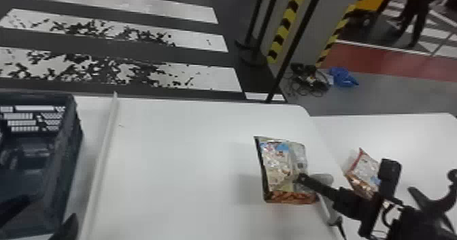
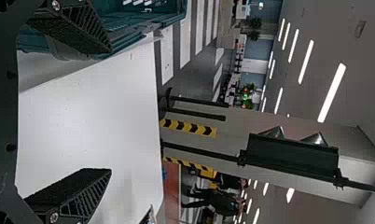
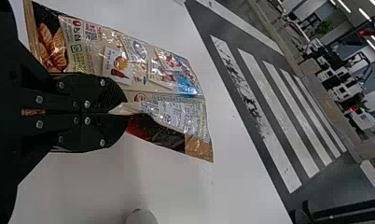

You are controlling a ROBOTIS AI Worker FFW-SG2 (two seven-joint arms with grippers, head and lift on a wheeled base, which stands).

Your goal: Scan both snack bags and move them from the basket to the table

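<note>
Snack bag (image 1: 278, 168) at the table (image 1: 176, 161), back seam clamped by the right gripper (image 3: 124, 111), presumably freeing its far face for scanning; jaws of the left gripper (image 2: 112, 109) apart near the basket (image 1: 69, 147) (second bag (image 1: 364, 170) lies rightward).

White tables (image 1: 176, 161) | basket (image 1: 66, 154) at left | snack bag (image 1: 364, 172) at right

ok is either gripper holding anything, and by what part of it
The right gripper pinches a snack bag by a raised fold near the middle of its face. The left gripper is open and empty.
</note>
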